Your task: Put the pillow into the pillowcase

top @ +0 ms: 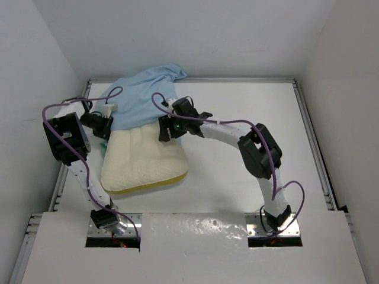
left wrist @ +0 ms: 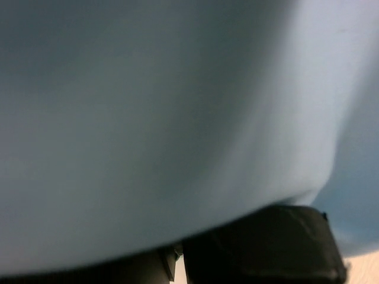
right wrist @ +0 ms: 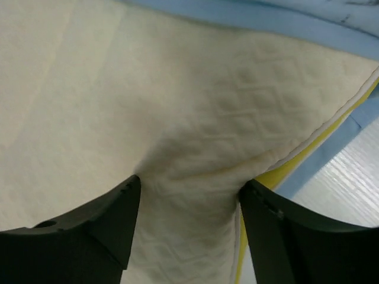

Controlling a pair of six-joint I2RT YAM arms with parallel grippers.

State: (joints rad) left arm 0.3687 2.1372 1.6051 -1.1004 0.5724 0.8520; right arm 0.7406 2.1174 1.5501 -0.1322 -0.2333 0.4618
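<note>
The right end effector (right wrist: 189, 183) stands with its jaws wide. A puckered ridge of the pillow (right wrist: 177, 106) fills the gap and touches the inner faces of both fingers (right wrist: 95, 228). Just right of that ridge runs the pillow's yellow edge band (right wrist: 278, 174), with a strip of light blue cloth beside it and bare table (right wrist: 349, 183) beyond. From above, this end effector sits on the far right corner of the pillow, right where the blue cloth begins.

The left end effector (left wrist: 179, 255) is closed. Its wrist view is almost filled with blurred light blue fabric lying right against the fingers - whether any cloth is pinched between them cannot be told. In the top view it sits at the left edge of the pillowcase (top: 142, 94), beside the pillow's far left corner.

The pillow lies on the table left of centre, between the two arms. Its near end is bare and its far end is covered by the pillowcase. The pillowcase spreads blue face up toward the far left - its far edge is bunched against the back wall.
</note>
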